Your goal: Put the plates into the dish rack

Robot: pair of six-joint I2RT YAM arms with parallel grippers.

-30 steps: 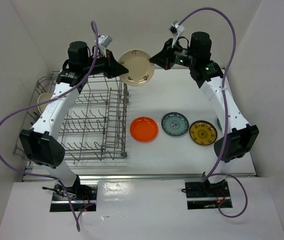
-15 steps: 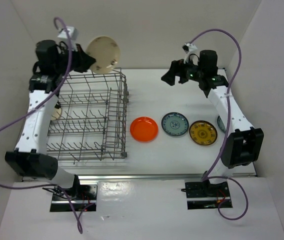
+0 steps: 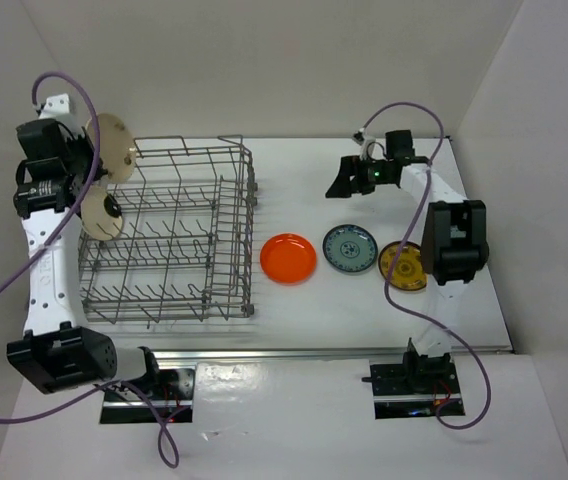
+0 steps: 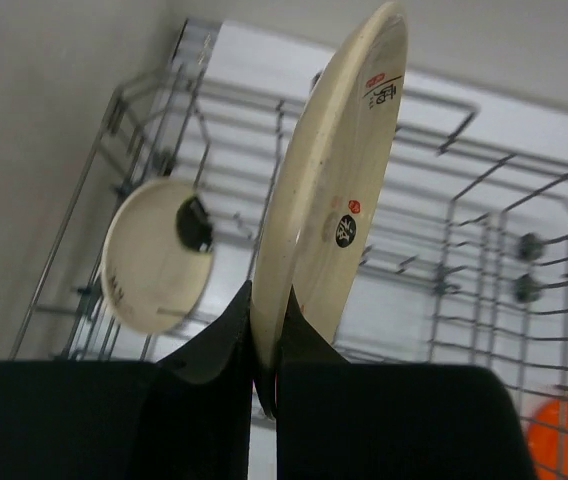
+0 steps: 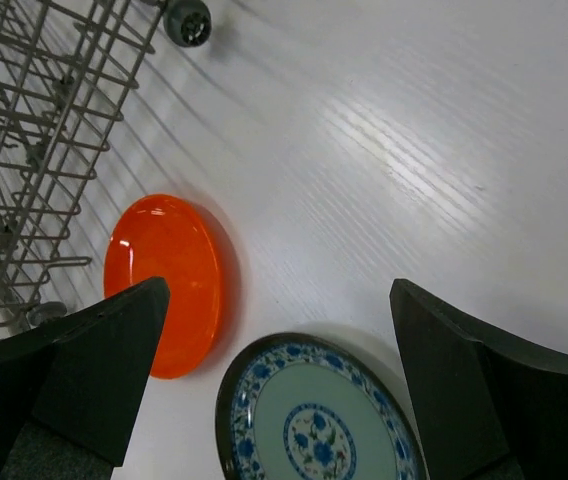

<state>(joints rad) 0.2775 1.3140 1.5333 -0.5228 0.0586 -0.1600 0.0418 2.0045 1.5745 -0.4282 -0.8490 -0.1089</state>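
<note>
Overhead view of a white counter [image 3: 294,180] with a large grey wire dish rack [image 3: 247,230] on its left half. The left end effector [image 4: 264,320] is raised over the rack's far left corner. Its two black fingers are pressed together on the rim of a round cream plate with small dark marks [image 4: 334,200], which is held upright on edge above the wires. A second cream plate with a dark mark [image 3: 99,215] stands on edge at the rack's left side, just near of the held one. Four more plates lie flat in a row on the counter to the right of the rack. First comes a plain orange-red plate [image 3: 288,258] just beside the rack, then a blue-and-white patterned plate [image 3: 350,247]. Next is a yellow plate with a dark pattern [image 3: 404,265], partly hidden under the right arm, and last a blue-green plate, fully hidden under it. The right end effector [image 5: 274,300] hangs above bare counter just far of the blue-and-white plate. Its fingers are spread wide apart and hold nothing.
</note>
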